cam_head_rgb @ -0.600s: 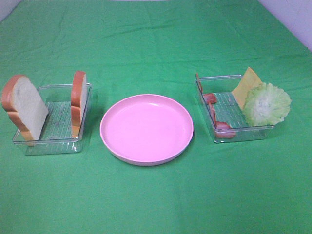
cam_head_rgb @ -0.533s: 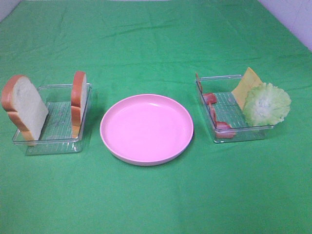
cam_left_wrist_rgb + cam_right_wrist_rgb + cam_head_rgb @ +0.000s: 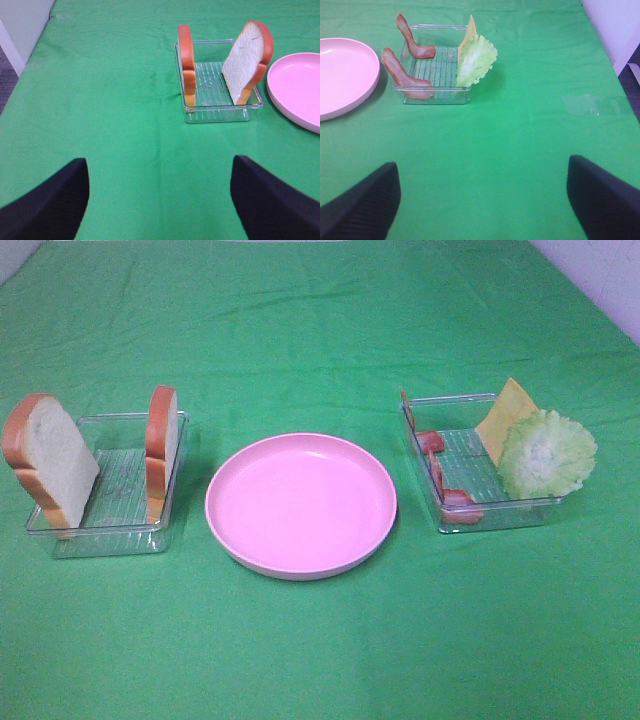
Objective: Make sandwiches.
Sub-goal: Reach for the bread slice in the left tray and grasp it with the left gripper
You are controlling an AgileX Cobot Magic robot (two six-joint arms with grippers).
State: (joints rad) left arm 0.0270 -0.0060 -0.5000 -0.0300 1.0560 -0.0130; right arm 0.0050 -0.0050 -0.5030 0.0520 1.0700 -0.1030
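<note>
Bread [image 3: 50, 460] stands on edge, two slices leaning on opposite walls of the left tray [image 3: 100, 530]; a pinch from the left gripper [image 3: 159, 167], spread wide and empty, could topple a slice or drag the light tray. Plate [image 3: 300, 500] lies bare in the middle, no sandwich begun. In the right tray [image 3: 500, 515] bacon [image 3: 455, 502] hangs over one wall, and lettuce [image 3: 547, 453] overlaps cheese [image 3: 508, 410], so the right gripper [image 3: 481, 167], also spread and empty, may lift both at once. Green cloth [image 3: 300, 320], faintly creased, covers the table; pale wall [image 3: 610, 280] borders it

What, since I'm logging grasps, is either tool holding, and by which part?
Nothing. The left tool and right tool are both open and empty, over the green cloth.
</note>
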